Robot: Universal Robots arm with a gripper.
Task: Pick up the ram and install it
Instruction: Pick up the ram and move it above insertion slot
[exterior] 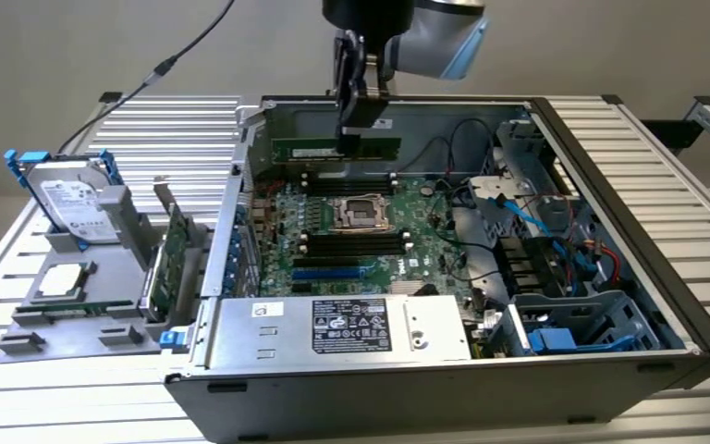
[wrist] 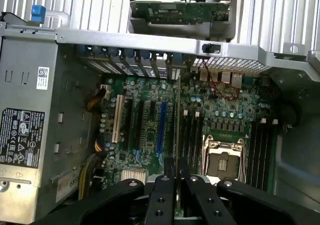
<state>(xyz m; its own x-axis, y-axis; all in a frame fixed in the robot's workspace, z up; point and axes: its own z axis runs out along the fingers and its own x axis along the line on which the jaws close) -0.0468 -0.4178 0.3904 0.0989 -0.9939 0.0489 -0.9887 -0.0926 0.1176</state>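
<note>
Gripper (exterior: 358,131) clamped on ram (exterior: 306,148), upper centre of ext. view, hanging over mobo (exterior: 355,236) inside PC case (exterior: 632,231).

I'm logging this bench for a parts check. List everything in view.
ram sticks: two, green, one held above the motherboard, one in the holder
computer case: one, black, open, on the table
motherboard: one, green, inside the case
power supply: one, silver with a black label, inside the case
hard drive: one, silver, upright in the holder
expansion card: one, green, upright in the holder
holder: one, grey, exterior view's left of the case
table: one, silver slats
gripper: one, black, fingers shut on a ram stick
</note>
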